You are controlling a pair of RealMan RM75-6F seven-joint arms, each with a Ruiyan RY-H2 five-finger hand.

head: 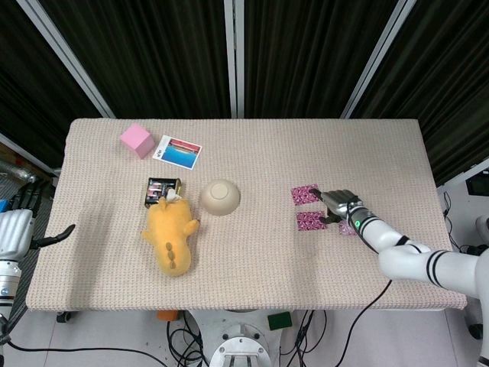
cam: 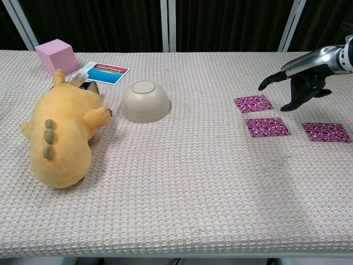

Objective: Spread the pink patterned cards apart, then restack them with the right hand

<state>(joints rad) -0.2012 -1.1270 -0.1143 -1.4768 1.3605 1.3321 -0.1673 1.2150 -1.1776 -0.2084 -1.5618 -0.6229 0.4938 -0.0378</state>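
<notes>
- As seen from the head view, the table (head: 252, 252) carries a woven beige cloth, with dark curtains behind
- Pink patterned cards: far card (head: 305, 194) and near card (head: 310, 221) lie flat on the cloth, one ahead of the other with a strip of cloth between; a third card (head: 346, 228) shows only as a sliver beside the right wrist
- Right hand (head: 338, 205): positioned just right of the two visible cards, fingers apart, nothing held; whether it touches the cloth cannot be told from this angle
- Left hand (head: 17, 229): off the table's left edge, fingers loosely spread, nothing in it
- Other items, left half: pink cube (head: 136, 141), picture card (head: 177, 151), small dark box (head: 163, 189), upturned beige bowl (head: 220, 196), yellow plush toy (head: 172, 235) lying next to the box
- Where the chest view takes over, three cards lie separate, none overlapping: far card (cam: 253, 103), near card (cam: 267, 127), third card (cam: 326, 132) to the right of the near one
- Right hand (cam: 300, 77): raised above the cloth behind the cards, one finger (cam: 270, 81) extended over the far card without touching it, other fingers curved downward, holding nothing
- Plush toy (cam: 62, 137) lies at left foreground, bowl (cam: 145, 102) beside it, cube (cam: 56, 55) and picture card (cam: 105, 72) behind
</notes>
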